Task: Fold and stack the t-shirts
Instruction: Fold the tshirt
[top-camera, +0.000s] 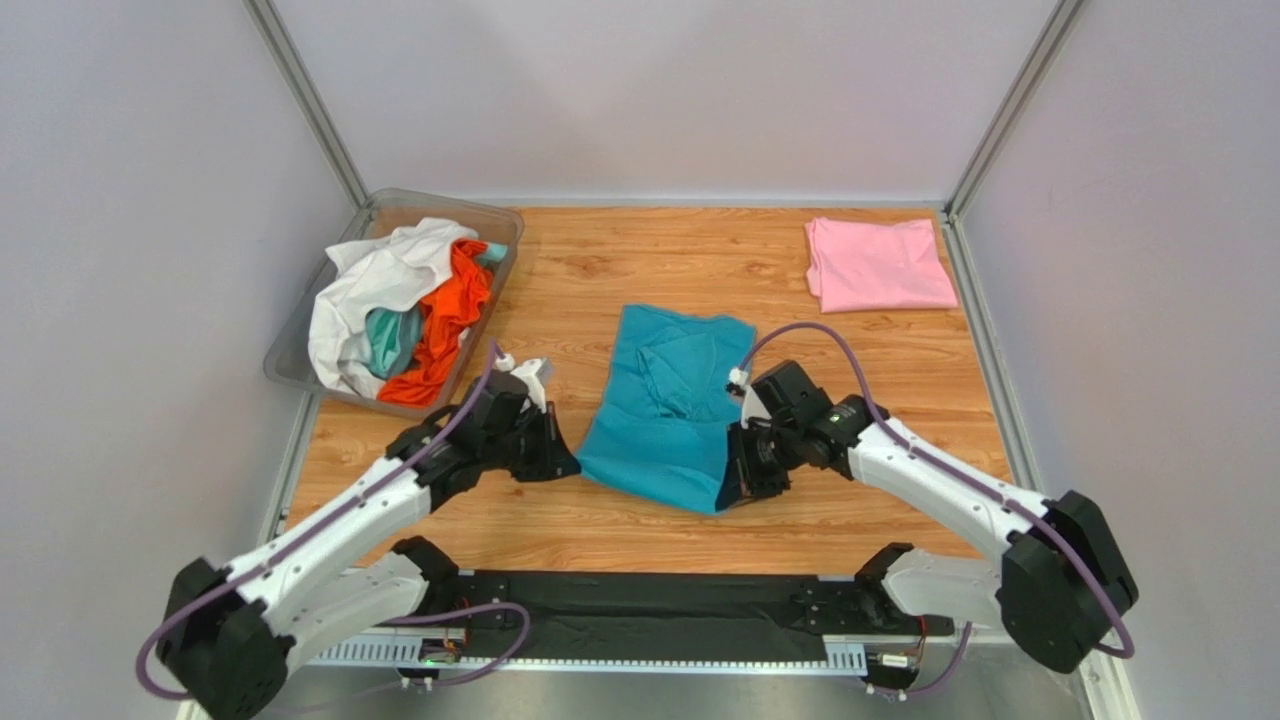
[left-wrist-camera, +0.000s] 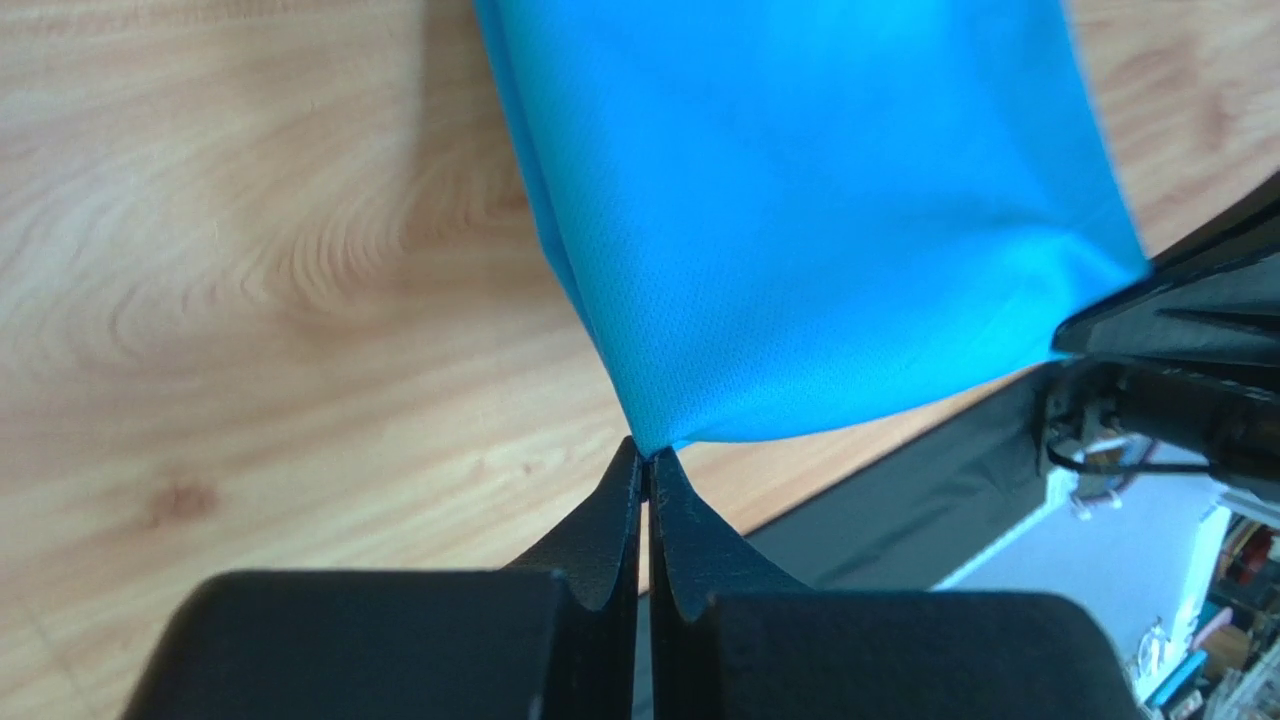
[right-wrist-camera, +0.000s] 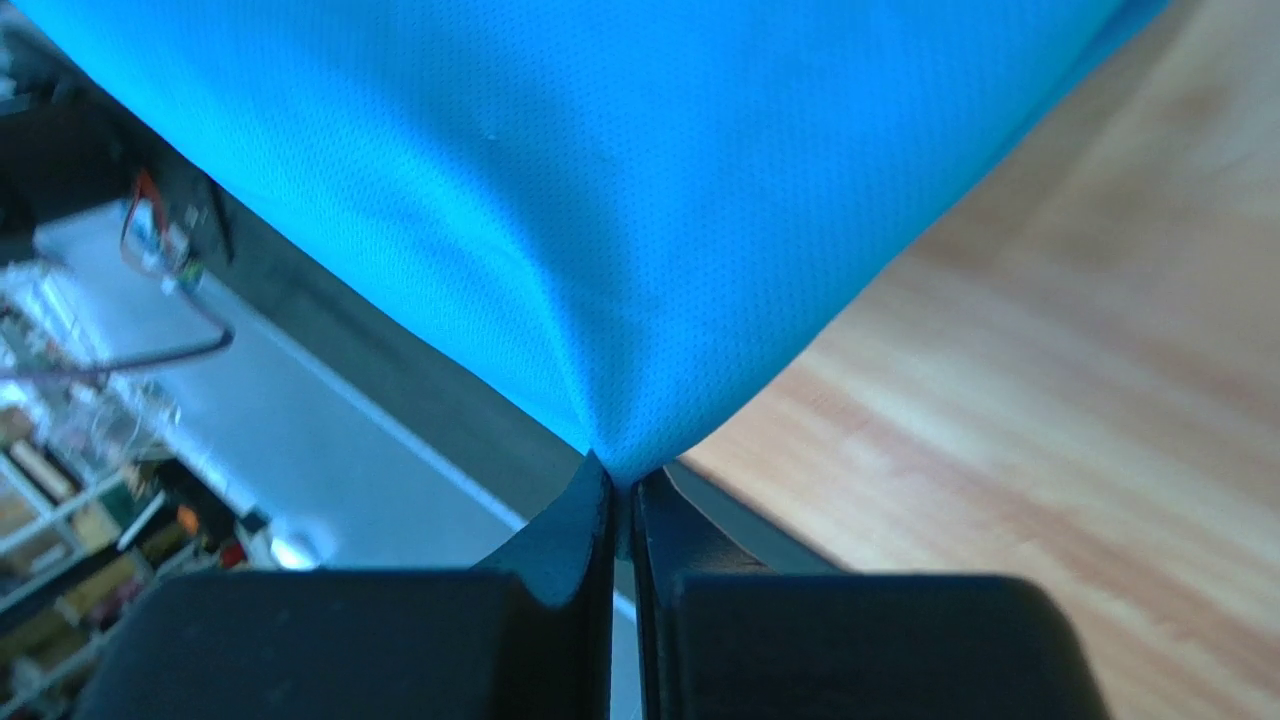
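Note:
A teal-blue t-shirt (top-camera: 669, 405) lies partly folded in the middle of the wooden table. My left gripper (top-camera: 568, 465) is shut on its near left corner, seen pinched between the jaws in the left wrist view (left-wrist-camera: 649, 450). My right gripper (top-camera: 732, 492) is shut on its near right corner, seen in the right wrist view (right-wrist-camera: 621, 477). The cloth (right-wrist-camera: 601, 195) hangs taut from both grips, its near edge lifted a little. A folded pale pink t-shirt (top-camera: 876, 263) lies at the far right. White, orange and aqua shirts (top-camera: 406, 308) are piled in a bin.
A clear plastic bin (top-camera: 498, 225) stands at the far left of the table. A black strip (top-camera: 661, 608) runs along the near edge between the arm bases. Grey walls close in the table on three sides.

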